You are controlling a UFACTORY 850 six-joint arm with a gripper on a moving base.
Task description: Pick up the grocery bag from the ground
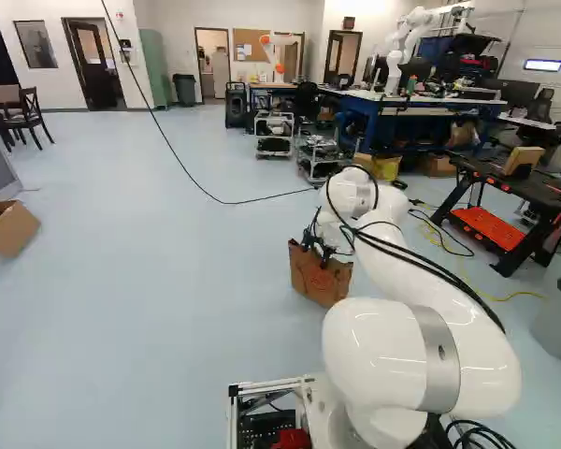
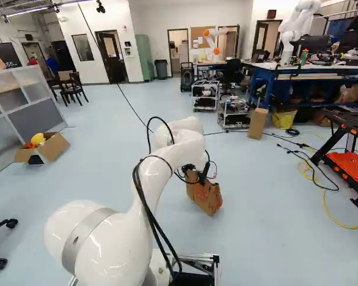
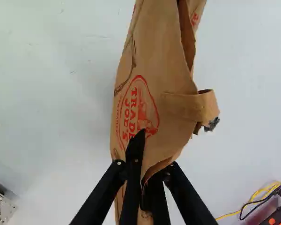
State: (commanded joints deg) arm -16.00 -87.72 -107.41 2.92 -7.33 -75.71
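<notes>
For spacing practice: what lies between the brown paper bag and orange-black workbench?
Pale floor, crossed by black cable and yellow cable, in the right base view.

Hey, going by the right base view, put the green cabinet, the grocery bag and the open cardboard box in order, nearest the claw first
1. Grocery bag, right at the claw.
2. Open cardboard box, floor at the left.
3. Green cabinet, against the back wall.
</notes>
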